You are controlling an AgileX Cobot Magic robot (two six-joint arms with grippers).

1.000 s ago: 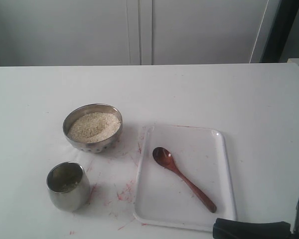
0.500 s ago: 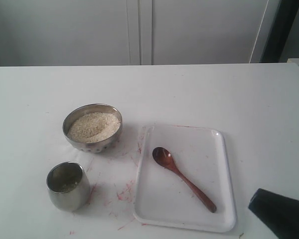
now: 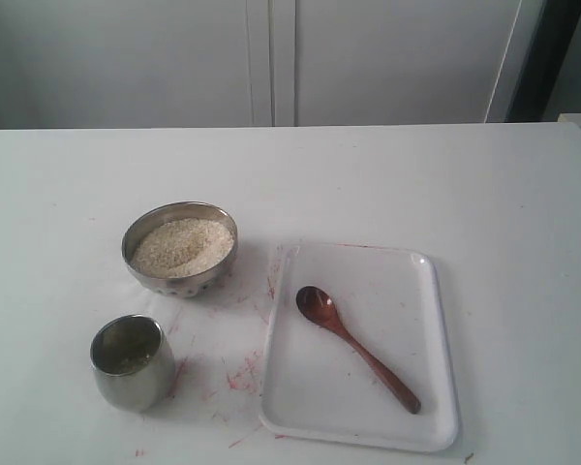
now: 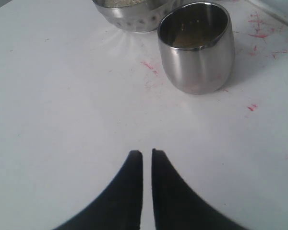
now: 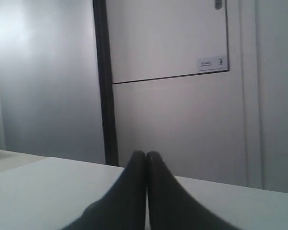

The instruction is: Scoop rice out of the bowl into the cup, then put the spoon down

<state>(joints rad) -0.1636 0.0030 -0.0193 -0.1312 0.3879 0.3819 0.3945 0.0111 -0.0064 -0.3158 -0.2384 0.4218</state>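
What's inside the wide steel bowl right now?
A mound of off-white uncooked rice fills the round shiny steel bowl nearly to its rim. The grains cover the bowl's floor, so nothing beneath them shows. The dark wooden spoon lies apart, on the white tray.
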